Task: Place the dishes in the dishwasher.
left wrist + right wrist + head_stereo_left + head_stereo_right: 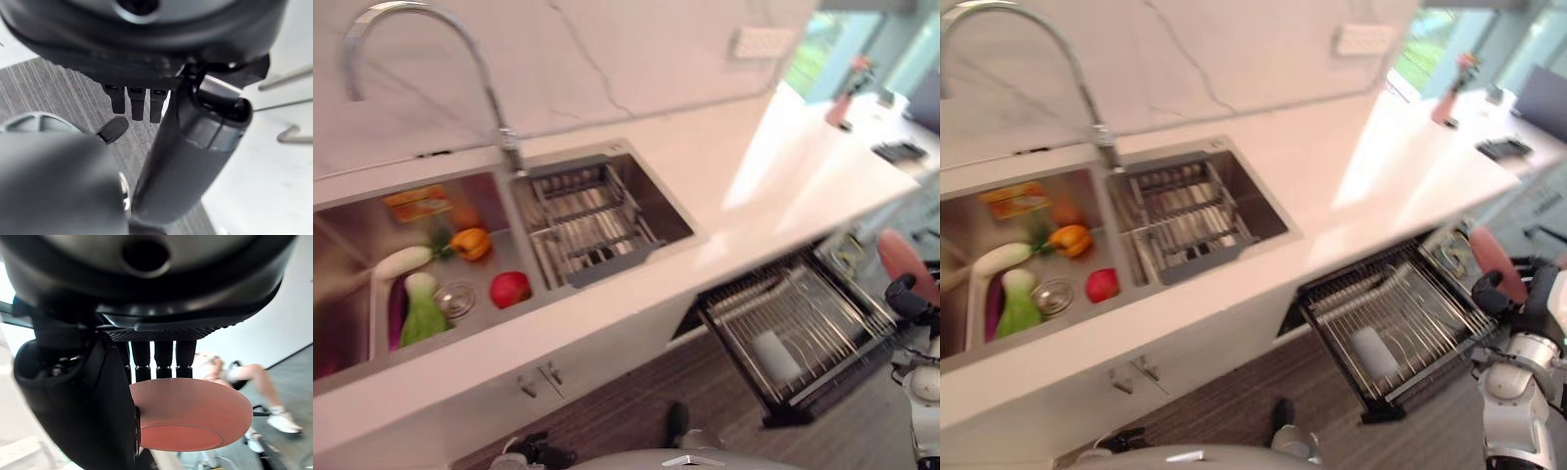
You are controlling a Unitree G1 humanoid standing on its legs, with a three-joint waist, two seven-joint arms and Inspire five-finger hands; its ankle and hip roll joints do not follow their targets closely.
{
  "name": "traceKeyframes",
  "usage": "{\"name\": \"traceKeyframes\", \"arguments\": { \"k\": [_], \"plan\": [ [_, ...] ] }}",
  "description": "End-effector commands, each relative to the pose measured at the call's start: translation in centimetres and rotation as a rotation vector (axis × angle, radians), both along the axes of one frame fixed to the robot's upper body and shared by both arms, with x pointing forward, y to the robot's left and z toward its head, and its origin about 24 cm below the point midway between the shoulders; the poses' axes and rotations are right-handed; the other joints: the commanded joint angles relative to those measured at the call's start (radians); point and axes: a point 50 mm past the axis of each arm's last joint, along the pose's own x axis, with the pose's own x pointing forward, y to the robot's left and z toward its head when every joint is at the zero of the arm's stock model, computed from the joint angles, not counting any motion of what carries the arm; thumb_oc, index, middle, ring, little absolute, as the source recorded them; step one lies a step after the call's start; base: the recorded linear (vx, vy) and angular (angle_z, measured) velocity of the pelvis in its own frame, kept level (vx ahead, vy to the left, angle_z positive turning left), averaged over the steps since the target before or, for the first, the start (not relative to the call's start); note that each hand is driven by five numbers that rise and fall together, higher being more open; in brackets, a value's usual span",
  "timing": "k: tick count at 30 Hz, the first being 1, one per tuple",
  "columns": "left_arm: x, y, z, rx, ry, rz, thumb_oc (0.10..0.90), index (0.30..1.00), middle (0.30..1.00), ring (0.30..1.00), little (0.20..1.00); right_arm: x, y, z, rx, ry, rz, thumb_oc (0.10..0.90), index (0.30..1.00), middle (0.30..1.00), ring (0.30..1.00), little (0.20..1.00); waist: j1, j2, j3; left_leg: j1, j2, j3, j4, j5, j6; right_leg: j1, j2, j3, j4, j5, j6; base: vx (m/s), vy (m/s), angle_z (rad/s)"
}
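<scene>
white marble-veined wall [607, 59] behind a pale countertop [744, 186]; grey wood-grain floor [705, 392] below, bright window [1425, 49] far right, white cabinet doors [568, 367] under the sink [372, 245]

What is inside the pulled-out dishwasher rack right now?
The dishwasher rack holds one white cup lying on its wires. The right hand holds a pink plate beside it.

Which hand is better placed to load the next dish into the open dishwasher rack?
Right. The right hand already grips the pink dish beside the pulled-out dishwasher rack; the left hand hangs over the floor, holding nothing.
</scene>
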Motion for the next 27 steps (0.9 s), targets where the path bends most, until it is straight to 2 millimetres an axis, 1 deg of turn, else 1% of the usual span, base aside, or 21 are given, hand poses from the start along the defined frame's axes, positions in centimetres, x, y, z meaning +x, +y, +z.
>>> {"name": "traceKeyframes", "arguments": {
  "k": [1, 2, 3, 4, 5, 6, 7, 8, 9, 10, 11, 12, 13, 14, 15, 17, 20, 21, 22, 26, 27],
  "plan": [
    [-0.7, 1.1, 0.1, 0.016, 0.056, 0.015, 0.800, 0.900, 0.900, 0.900, 0.900, 5.0, 2.4, 12.7, -0.463, -0.288, 0.249, 0.400, 0.300, 0.300, 0.300, 0.300, 0.062, -0.043, 0.003, -0.016, -0.004, -0.139, 0.029, -0.090, 0.012, 0.107, -0.124, 0.107, 0.066, 0.030, 0.039, -0.17, -0.465, -1.35],
    [-1.8, 1.3, 0.1, 0.010, 0.084, 0.011, 0.800, 0.900, 0.900, 0.900, 0.900, 5.3, 2.9, 13.6, -0.536, -0.249, 0.287, 0.400, 0.300, 0.300, 0.300, 0.300, 0.079, -0.057, -0.012, -0.041, 0.018, -0.137, 0.057, -0.078, -0.004, 0.160, -0.117, 0.114, 0.035, 0.010, 0.049, -0.07, -0.356, -1.24],
    [-1.8, 1.3, 0.1, 0.008, 0.085, 0.009, 0.800, 0.900, 0.900, 0.900, 0.900, 5.3, 2.9, 13.6, -0.538, -0.246, 0.287, 0.400, 0.300, 0.300, 0.300, 0.300, 0.080, -0.056, -0.013, -0.042, 0.021, -0.137, 0.061, -0.079, -0.007, 0.163, -0.115, 0.113, 0.031, 0.011, 0.048, -0.03, -0.400, -1.06],
    [-2.3, 1.2, 0.0, 0.003, 0.100, 0.000, 0.800, 0.900, 0.900, 0.900, 0.900, 5.2, 3.1, 13.8, -0.585, -0.216, 0.303, 0.400, 0.300, 0.300, 0.300, 0.300, 0.081, -0.060, -0.015, -0.043, 0.046, -0.134, 0.074, -0.065, -0.022, 0.170, -0.100, 0.118, 0.016, -0.005, 0.050, 0.00, -0.178, -0.61],
    [-2.3, 1.2, 0.0, 0.003, 0.100, 0.000, 0.800, 0.900, 0.900, 0.900, 0.900, 5.2, 3.1, 13.8, -0.585, -0.216, 0.303, 0.400, 0.300, 0.300, 0.300, 0.300, 0.081, -0.060, -0.015, -0.043, 0.046, -0.134, 0.074, -0.065, -0.022, 0.170, -0.100, 0.118, 0.016, -0.005, 0.050, 0.01, -0.285, -0.41],
    [-2.4, 1.3, 0.0, 0.006, 0.099, 0.001, 0.800, 0.900, 0.900, 0.900, 0.900, 5.2, 3.5, 13.8, -0.617, -0.191, 0.329, 0.400, 0.300, 0.300, 0.300, 0.300, 0.087, -0.054, -0.016, -0.039, 0.073, -0.129, 0.092, -0.060, -0.036, 0.171, -0.076, 0.119, -0.001, -0.038, 0.044, 0.02, -0.474, -0.15],
    [-2.5, 1.4, 0.1, -0.007, 0.068, 0.096, 0.800, 0.900, 0.900, 0.900, 0.900, 5.4, 4.7, 13.3, -0.635, -0.158, 0.398, 0.400, 0.300, 0.300, 0.300, 0.300, 0.097, -0.044, -0.008, -0.029, 0.143, -0.121, 0.150, -0.035, -0.072, 0.185, -0.018, 0.109, -0.022, -0.097, 0.009, 0.02, -0.474, -0.15],
    [-2.5, 1.4, 0.1, -0.007, 0.068, 0.096, 0.800, 0.900, 0.900, 0.900, 0.900, 5.4, 4.7, 13.3, -0.635, -0.158, 0.398, 0.400, 0.300, 0.300, 0.300, 0.300, 0.097, -0.044, -0.008, -0.029, 0.143, -0.121, 0.150, -0.035, -0.072, 0.185, -0.018, 0.109, -0.022, -0.097, 0.009, 0.01, -0.555, -0.26],
    [-1.9, 1.2, 0.1, -0.027, 0.027, 0.156, 0.800, 0.900, 0.900, 0.900, 0.900, 5.7, 5.1, 12.3, -0.597, -0.126, 0.442, 0.400, 0.300, 0.300, 0.300, 0.300, 0.100, -0.033, 0.002, -0.036, 0.186, -0.119, 0.193, -0.003, -0.098, 0.196, 0.021, 0.108, -0.037, -0.117, -0.013, 0.00, -0.426, -0.27],
    [-1.4, 0.3, -0.1, -0.054, -0.001, 0.179, 0.800, 0.900, 0.900, 0.900, 0.900, 6.5, 6.0, 10.8, -0.551, -0.062, 0.512, 0.400, 0.300, 0.300, 0.300, 0.300, 0.103, -0.010, 0.029, -0.067, 0.249, -0.151, 0.313, 0.044, -0.114, 0.233, 0.077, 0.103, -0.067, -0.154, -0.056, -0.01, -0.480, -0.46],
    [-1.3, 0.0, -0.2, -0.051, -0.004, 0.165, 0.800, 0.900, 0.900, 0.900, 0.900, 7.1, 6.8, 10.9, -0.562, -0.049, 0.561, 0.400, 0.300, 0.300, 0.300, 0.300, 0.114, 0.008, 0.049, -0.089, 0.249, -0.213, 0.347, 0.100, -0.130, 0.249, 0.095, 0.108, -0.080, -0.166, -0.065, -0.12, -0.304, -0.30],
    [-1.3, -0.6, -0.3, -0.055, -0.004, 0.145, 0.800, 0.900, 0.900, 0.900, 0.900, 7.7, 7.5, 10.4, -0.541, -0.030, 0.611, 0.400, 0.300, 0.300, 0.300, 0.300, 0.134, 0.017, 0.067, -0.121, 0.213, -0.290, 0.335, 0.140, -0.110, 0.242, 0.095, 0.113, -0.080, -0.151, -0.077, -0.13, -0.090, -0.42],
    [-1.2, -1.2, -0.4, -0.069, -0.004, 0.136, 0.800, 0.900, 0.900, 0.900, 0.900, 8.1, 8.2, 9.9, -0.527, -0.020, 0.653, 0.400, 0.300, 0.300, 0.300, 0.300, 0.147, 0.015, 0.073, -0.146, 0.177, -0.379, 0.302, 0.139, -0.103, 0.244, 0.091, 0.121, -0.085, -0.149, -0.079, -0.13, -0.098, -0.54],
    [-1.3, -1.3, -0.4, -0.065, 0.003, 0.120, 0.800, 0.900, 0.900, 0.900, 0.900, 8.1, 8.4, 8.7, -0.507, 0.030, 0.682, 0.400, 0.300, 0.300, 0.300, 0.300, 0.133, 0.015, 0.070, -0.152, 0.168, -0.394, 0.257, 0.139, -0.103, 0.248, 0.085, 0.099, -0.089, -0.144, -0.077, -0.02, -0.078, -0.62],
    [-1.4, -1.3, -0.4, -0.065, 0.004, 0.121, 0.800, 0.900, 0.900, 0.900, 0.900, 8.1, 8.5, 8.6, -0.507, 0.030, 0.683, 0.400, 0.300, 0.300, 0.300, 0.300, 0.132, 0.014, 0.068, -0.149, 0.166, -0.393, 0.252, 0.141, -0.102, 0.249, 0.084, 0.098, -0.090, -0.144, -0.076, 0.01, -0.060, -0.40],
    [-2.1, -1.4, -0.5, -0.060, 0.031, 0.075, 0.800, 0.900, 0.900, 0.900, 0.900, 8.5, 8.9, 7.6, -0.498, 0.082, 0.724, 0.400, 0.300, 0.300, 0.300, 0.300, 0.125, 0.032, 0.054, -0.123, 0.172, -0.352, 0.214, 0.157, -0.110, 0.257, 0.088, 0.097, -0.094, -0.146, -0.074, 0.06, 0.020, 0.01],
    [-3.3, -1.7, -0.7, -0.057, 0.083, 0.008, 0.800, 0.900, 0.900, 0.900, 0.900, 9.0, 9.3, 6.1, -0.474, 0.143, 0.759, 0.400, 0.300, 0.300, 0.300, 0.300, 0.123, 0.058, 0.035, -0.075, 0.151, -0.339, 0.158, 0.113, -0.105, 0.268, 0.077, 0.082, -0.095, -0.146, -0.057, 0.06, 0.083, -0.10],
    [-3.4, -1.7, -0.7, -0.055, 0.089, -0.009, 0.800, 0.900, 0.900, 0.900, 0.900, 9.0, 9.3, 5.5, -0.463, 0.165, 0.760, 0.400, 0.300, 0.300, 0.300, 0.300, 0.123, 0.059, 0.032, -0.068, 0.143, -0.338, 0.147, 0.102, -0.102, 0.270, 0.068, 0.077, -0.094, -0.141, -0.054, 0.04, 0.132, -0.03],
    [-3.4, -1.7, -0.7, -0.052, 0.094, -0.041, 0.800, 0.900, 0.900, 0.900, 0.900, 9.3, 9.4, 4.6, -0.434, 0.188, 0.759, 0.400, 0.300, 0.300, 0.300, 0.300, 0.127, 0.061, 0.027, -0.057, 0.117, -0.351, 0.123, 0.076, -0.093, 0.269, 0.051, 0.072, -0.087, -0.128, -0.046, 0.03, 0.108, 0.02],
    [-3.0, -1.2, -0.5, -0.038, 0.087, -0.072, 0.800, 0.900, 0.900, 0.900, 0.900, 9.6, 9.6, 3.3, -0.418, 0.241, 0.767, 0.400, 0.300, 0.300, 0.300, 0.300, 0.134, 0.058, 0.018, -0.045, 0.076, -0.368, 0.083, 0.032, -0.072, 0.262, 0.019, 0.060, -0.073, -0.115, -0.031, 0.03, 0.107, 0.27],
    [-3.0, -1.2, -0.5, -0.038, 0.087, -0.071, 0.800, 0.900, 0.900, 0.900, 0.900, 9.6, 9.6, 3.3, -0.418, 0.241, 0.768, 0.400, 0.300, 0.300, 0.300, 0.300, 0.134, 0.057, 0.018, -0.045, 0.076, -0.368, 0.083, 0.032, -0.072, 0.262, 0.019, 0.060, -0.073, -0.115, -0.031, 0.02, 0.045, 0.42]
  ]
}}
